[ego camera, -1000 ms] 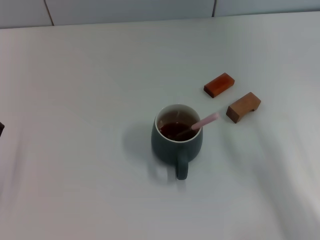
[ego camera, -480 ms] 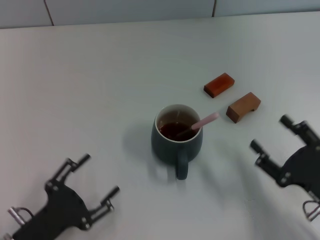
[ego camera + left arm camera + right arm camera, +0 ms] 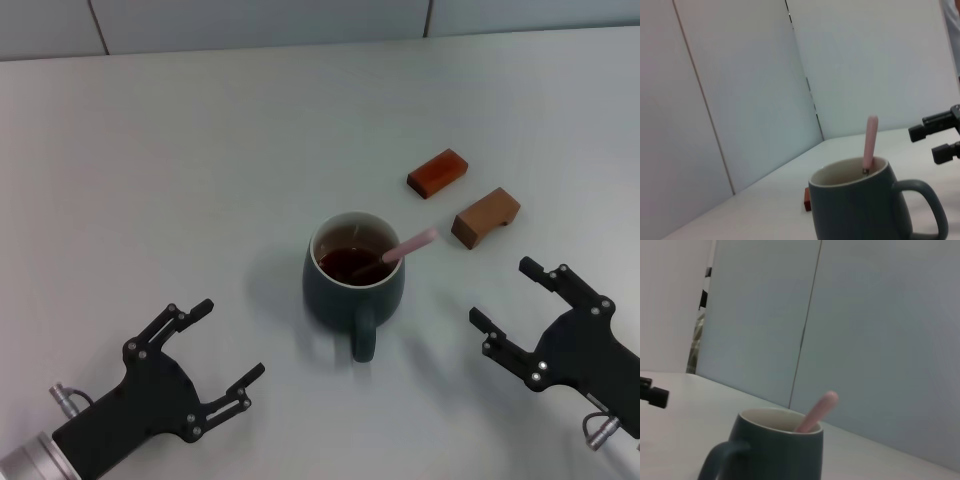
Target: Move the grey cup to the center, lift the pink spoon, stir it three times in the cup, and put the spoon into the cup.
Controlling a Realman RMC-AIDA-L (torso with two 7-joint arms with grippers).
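Observation:
The grey cup (image 3: 354, 283) stands upright at the table's middle, handle toward me, with dark reddish-brown liquid inside. The pink spoon (image 3: 408, 246) stands in the cup, its pale pink handle leaning over the right rim. My left gripper (image 3: 228, 353) is open and empty at the near left, apart from the cup. My right gripper (image 3: 508, 293) is open and empty at the near right, also apart. The cup (image 3: 860, 205) and spoon handle (image 3: 870, 141) show in the left wrist view, with the right gripper's fingertips (image 3: 927, 132) beyond. The right wrist view shows the cup (image 3: 777, 450) and spoon (image 3: 816, 411).
Two small brown blocks lie on the white table behind and right of the cup: a reddish one (image 3: 438, 171) and a tan one (image 3: 485, 216). A pale panelled wall (image 3: 260, 20) runs along the table's far edge.
Both grippers came into view and moved inward toward the cup from the near corners. The cup and the spoon have stayed in place.

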